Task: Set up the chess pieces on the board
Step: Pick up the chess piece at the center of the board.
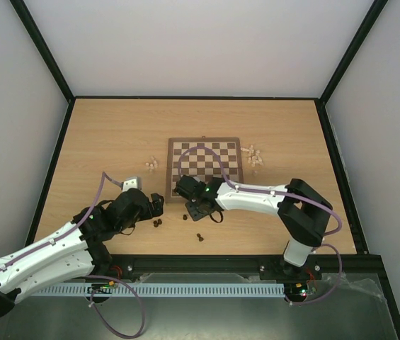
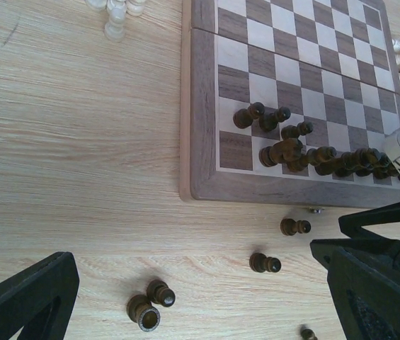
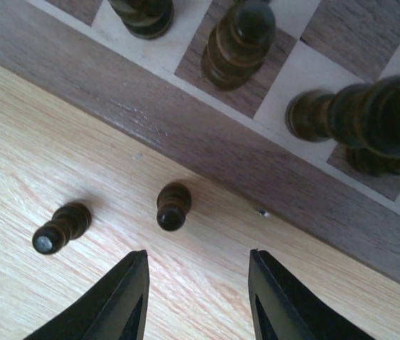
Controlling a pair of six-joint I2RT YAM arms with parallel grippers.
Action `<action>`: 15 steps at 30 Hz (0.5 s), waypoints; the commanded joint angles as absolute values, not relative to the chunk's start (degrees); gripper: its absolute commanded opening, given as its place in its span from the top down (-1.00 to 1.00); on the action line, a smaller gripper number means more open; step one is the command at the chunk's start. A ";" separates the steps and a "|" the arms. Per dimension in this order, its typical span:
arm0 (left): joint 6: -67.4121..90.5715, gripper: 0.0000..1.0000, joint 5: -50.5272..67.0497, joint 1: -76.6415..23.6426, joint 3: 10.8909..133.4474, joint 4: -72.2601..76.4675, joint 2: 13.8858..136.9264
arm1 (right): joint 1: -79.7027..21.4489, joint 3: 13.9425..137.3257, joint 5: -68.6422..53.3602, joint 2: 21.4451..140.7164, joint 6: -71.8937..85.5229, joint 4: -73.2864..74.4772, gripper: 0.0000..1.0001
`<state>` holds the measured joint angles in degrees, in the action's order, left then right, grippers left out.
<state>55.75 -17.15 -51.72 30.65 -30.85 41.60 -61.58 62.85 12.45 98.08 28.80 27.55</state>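
Progress looks early: a cluster of dark chessmen (image 2: 313, 152) crowds the near rows of the board (image 1: 204, 159), standing upright, though they look tilted from here. More dark strays (image 2: 265, 263) lie on the table (image 1: 100, 142) just off the board's near edge. Both heaps of pale chessmen (image 1: 255, 156), left and right of the board, sit untouched. Right gripper (image 3: 198, 265) hovers low over a stray pawn (image 3: 173, 206), jaws partly apart, empty. Left gripper (image 2: 192, 283) hangs wide open, holding nothing.
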 commanded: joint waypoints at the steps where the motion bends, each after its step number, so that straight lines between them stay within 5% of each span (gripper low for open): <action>1: 55.96 -0.98 -17.14 -51.45 29.62 -30.70 41.41 | -61.61 65.10 14.52 99.67 28.08 28.64 0.22; 15: 55.52 -0.98 -17.31 -51.44 30.07 -30.15 42.25 | -60.55 66.09 12.88 103.16 26.64 25.97 0.45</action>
